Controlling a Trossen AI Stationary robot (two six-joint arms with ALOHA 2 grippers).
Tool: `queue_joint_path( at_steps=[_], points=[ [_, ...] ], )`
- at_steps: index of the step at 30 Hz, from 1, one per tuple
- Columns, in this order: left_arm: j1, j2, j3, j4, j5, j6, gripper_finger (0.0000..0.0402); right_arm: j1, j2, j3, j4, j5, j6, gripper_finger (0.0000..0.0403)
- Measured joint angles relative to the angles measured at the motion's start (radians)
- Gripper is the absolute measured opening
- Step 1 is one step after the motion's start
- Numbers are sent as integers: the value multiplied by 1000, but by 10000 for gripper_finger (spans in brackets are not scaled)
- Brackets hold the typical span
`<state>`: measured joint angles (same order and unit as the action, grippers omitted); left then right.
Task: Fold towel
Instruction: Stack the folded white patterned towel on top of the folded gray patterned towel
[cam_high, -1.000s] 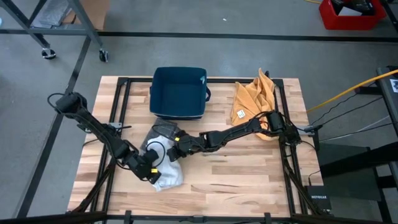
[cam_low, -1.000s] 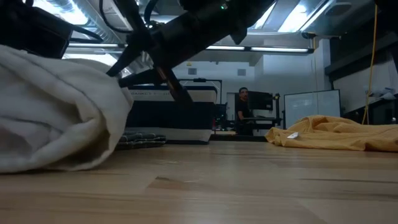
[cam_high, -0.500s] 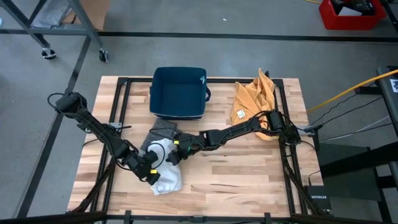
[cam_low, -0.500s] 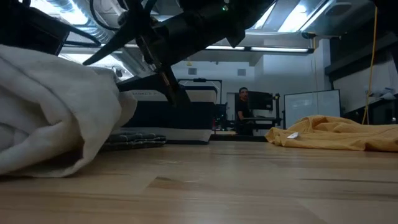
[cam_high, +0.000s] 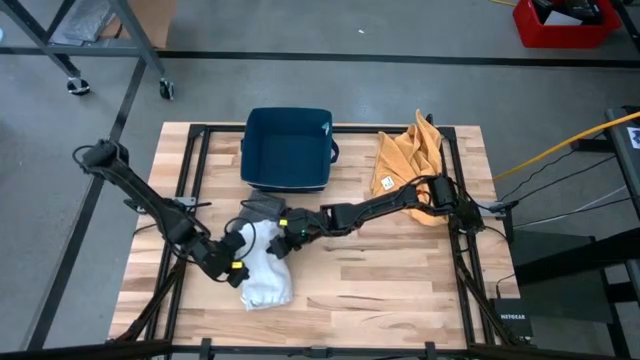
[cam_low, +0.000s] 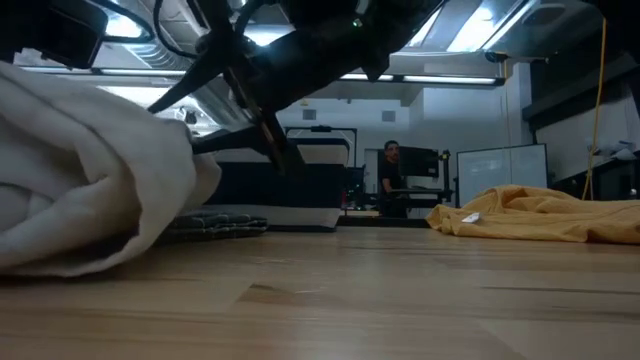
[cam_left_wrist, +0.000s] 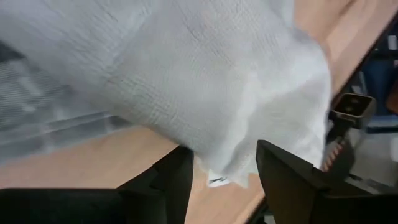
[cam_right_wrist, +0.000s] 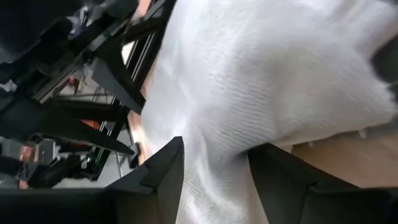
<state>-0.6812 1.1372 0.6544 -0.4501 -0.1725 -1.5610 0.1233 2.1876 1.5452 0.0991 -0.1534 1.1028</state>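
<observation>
The white towel (cam_high: 268, 283) lies as a folded bundle on the wooden table (cam_high: 400, 290), near its front left. My left gripper (cam_high: 238, 262) stands open at the bundle's left side, and the towel's edge (cam_left_wrist: 214, 174) reaches between its fingers. My right gripper (cam_high: 278, 247) is open at the bundle's far right corner. In the right wrist view the cloth (cam_right_wrist: 217, 180) fills the gap between its fingers. The low view shows the towel (cam_low: 80, 200) resting on the table with the right gripper's spread fingers (cam_low: 270, 140) above it. My left gripper is open around the towel's edge (cam_left_wrist: 214, 174); whether its fingers touch the cloth I cannot tell. My right gripper is open with a fold of the towel (cam_right_wrist: 217, 180) lying between its fingers, slanting down from the table's right; the cloth seems to brush both fingers, slack and resting on the table.
A dark blue bin (cam_high: 288, 148) stands at the far middle of the table. A grey folded cloth (cam_high: 262, 207) lies just in front of it. A crumpled orange cloth (cam_high: 408, 160) lies at the far right. Bare wood lies to the front right.
Both grippers have opened and let go of the towel. The left gripper has drawn back toward the table's left edge and risen a little. The towel is still a bundle on the table, about as large as before.
</observation>
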Motion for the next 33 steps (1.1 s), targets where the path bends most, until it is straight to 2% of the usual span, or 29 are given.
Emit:
queue_joint_path(
  at_steps=[9,13,19,27,33],
  points=[
    [1,-14,0,-84,-73,-35,166,0,0,0,-96,-3,40,177],
    [-1,-64,0,-86,-75,13,166,0,0,-1,-116,-83,-12,177],
    [-1,-172,0,-89,-128,109,166,0,0,-1,-64,-92,-42,177],
    [-1,-314,0,-95,-331,206,166,-5,-5,-1,-12,-93,-116,177],
    [-1,-376,0,-95,-418,302,166,-16,-7,-1,-32,-100,-124,177]
  ],
)
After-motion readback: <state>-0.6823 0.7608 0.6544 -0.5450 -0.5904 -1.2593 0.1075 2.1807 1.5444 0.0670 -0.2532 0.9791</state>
